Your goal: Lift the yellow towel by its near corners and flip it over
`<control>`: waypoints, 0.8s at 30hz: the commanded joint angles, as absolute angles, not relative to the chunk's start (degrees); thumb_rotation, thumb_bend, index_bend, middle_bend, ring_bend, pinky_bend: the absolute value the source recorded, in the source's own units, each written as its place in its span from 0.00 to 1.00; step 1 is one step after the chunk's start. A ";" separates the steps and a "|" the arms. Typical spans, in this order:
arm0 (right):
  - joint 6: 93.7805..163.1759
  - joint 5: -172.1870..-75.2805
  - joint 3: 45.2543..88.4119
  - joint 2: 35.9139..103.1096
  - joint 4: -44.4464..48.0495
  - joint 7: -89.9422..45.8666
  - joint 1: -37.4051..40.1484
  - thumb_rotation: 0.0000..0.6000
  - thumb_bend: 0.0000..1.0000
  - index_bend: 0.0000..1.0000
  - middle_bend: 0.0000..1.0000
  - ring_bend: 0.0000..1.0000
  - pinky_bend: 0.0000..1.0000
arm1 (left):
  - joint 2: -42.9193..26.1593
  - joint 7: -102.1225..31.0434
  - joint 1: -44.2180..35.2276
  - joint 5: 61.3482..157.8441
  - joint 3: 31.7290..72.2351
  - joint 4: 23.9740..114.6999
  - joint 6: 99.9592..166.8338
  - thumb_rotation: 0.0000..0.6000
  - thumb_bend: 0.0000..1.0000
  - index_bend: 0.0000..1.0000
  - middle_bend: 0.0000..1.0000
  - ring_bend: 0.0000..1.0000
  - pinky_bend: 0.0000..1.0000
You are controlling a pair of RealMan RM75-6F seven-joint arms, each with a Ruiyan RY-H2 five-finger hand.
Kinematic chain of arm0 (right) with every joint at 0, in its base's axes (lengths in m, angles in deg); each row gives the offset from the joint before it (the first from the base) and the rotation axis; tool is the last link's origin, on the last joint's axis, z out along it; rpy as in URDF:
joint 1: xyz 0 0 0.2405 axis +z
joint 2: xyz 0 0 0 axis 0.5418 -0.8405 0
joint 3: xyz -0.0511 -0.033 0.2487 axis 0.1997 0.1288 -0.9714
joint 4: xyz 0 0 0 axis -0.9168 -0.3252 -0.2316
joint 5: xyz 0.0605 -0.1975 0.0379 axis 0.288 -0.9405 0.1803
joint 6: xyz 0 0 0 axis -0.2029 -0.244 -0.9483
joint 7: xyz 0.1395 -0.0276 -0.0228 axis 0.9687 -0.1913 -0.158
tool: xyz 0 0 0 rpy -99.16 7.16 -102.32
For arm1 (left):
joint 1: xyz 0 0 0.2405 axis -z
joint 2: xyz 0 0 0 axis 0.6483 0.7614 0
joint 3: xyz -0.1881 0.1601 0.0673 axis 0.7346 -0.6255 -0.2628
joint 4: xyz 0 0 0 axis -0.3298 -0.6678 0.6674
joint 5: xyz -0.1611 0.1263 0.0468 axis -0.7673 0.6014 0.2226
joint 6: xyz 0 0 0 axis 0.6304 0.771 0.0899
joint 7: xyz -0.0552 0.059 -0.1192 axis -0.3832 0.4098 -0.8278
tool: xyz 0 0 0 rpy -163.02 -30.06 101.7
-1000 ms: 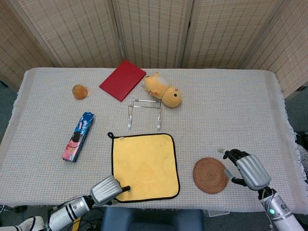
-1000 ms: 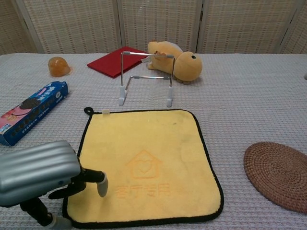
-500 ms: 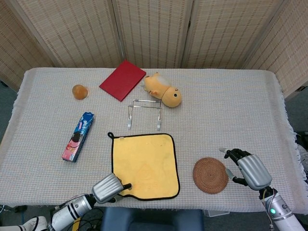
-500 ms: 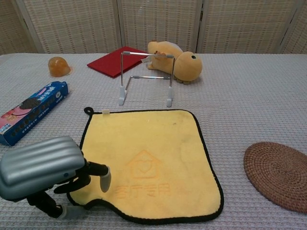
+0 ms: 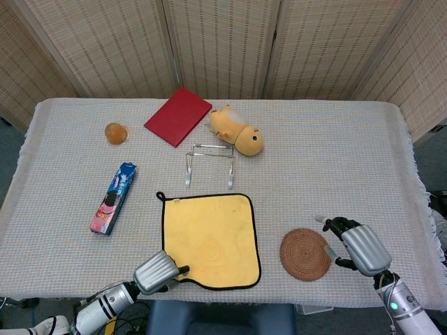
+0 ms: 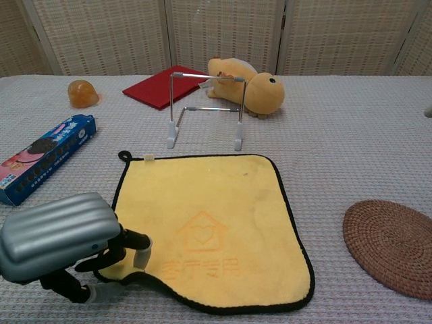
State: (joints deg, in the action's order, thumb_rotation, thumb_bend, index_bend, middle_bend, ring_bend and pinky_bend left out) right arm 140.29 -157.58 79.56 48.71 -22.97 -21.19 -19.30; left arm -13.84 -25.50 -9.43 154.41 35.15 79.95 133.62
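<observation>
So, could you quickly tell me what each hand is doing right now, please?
Left hand: pinching the near left corner of the yellow towel.
Right hand: holding nothing, fingers apart, beside the round woven mat.

Bright, even overhead light fills both views, shadows lie faint and short beneath the wire rack (image 6: 204,108), and focus stays sharp without glare or visible blur.

Yellow towel (image 6: 212,223): square cloth with black edging, a black hanging loop at its far-left corner, and an orange house emblem with characters near its centre; lies spread flat on the table, in front of the robot; near-left corner drawn inward and slightly raised, leaving that edge curved; remaining corners flat.
</observation>
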 commanded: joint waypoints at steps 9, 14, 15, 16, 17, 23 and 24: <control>137.32 -163.99 79.72 52.30 -21.16 -24.36 -15.12 1.00 0.40 0.19 0.45 0.40 0.41 | -14.28 -24.48 -9.78 153.54 35.13 80.37 134.05 1.00 0.42 0.61 0.94 0.85 0.96; 133.28 -166.27 79.44 54.73 -21.28 -28.08 -11.70 1.00 0.38 0.19 0.61 0.62 0.65 | -14.06 -23.95 -9.99 153.08 35.11 80.80 134.22 1.00 0.42 0.61 0.94 0.85 0.96; 132.31 -166.51 79.51 55.23 -21.36 -28.43 -11.05 1.00 0.36 0.19 0.65 0.67 0.72 | -13.99 -23.86 -10.01 153.00 35.07 80.88 134.19 1.00 0.42 0.61 0.94 0.85 0.96; 131.32 -166.71 79.59 55.73 -21.42 -28.68 -10.38 1.00 0.34 0.20 0.69 0.71 0.78 | -13.95 -23.79 -10.04 152.93 35.05 80.96 134.19 1.00 0.42 0.61 0.94 0.85 0.96; 130.01 -166.93 79.67 56.48 -21.38 -28.86 -9.48 1.00 0.31 0.21 0.73 0.76 0.83 | -13.93 -23.71 -10.08 152.91 35.04 81.01 134.28 1.00 0.42 0.61 0.94 0.85 0.96; 124.59 -166.76 80.21 60.36 -20.72 -28.97 -5.98 1.00 0.25 0.28 0.88 0.92 0.95 | -13.87 -23.53 -10.33 152.84 34.87 81.28 134.69 1.00 0.42 0.61 0.94 0.85 0.96; 123.73 -167.04 80.49 61.31 -20.37 -29.00 -5.34 1.00 0.25 0.29 0.89 0.93 0.96 | -13.90 -23.46 -10.37 152.81 34.84 81.30 134.72 1.00 0.42 0.61 0.94 0.85 0.96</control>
